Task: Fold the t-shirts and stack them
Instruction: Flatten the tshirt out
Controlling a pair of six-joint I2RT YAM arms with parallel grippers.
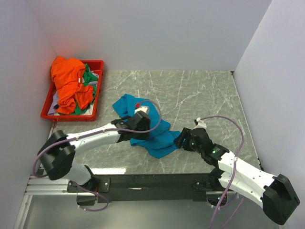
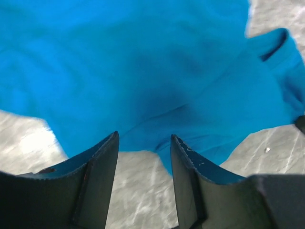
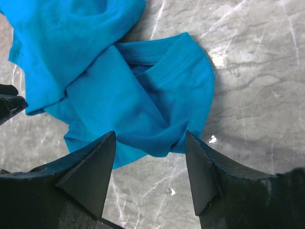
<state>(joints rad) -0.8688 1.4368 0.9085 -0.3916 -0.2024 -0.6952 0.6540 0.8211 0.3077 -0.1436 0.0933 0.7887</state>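
1. The teal-blue t-shirt (image 1: 162, 140) lies crumpled in loose folds mid-surface, nearer the near edge
2. Its long axis runs diagonally, far-left to near-right
3. Left end effector (image 2: 144, 138) and right end effector (image 3: 150, 136) are both spread, pinching nothing

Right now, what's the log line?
teal shirt: crumpled on table; left gripper: open over it; right gripper: open by it; orange shirt: in tray
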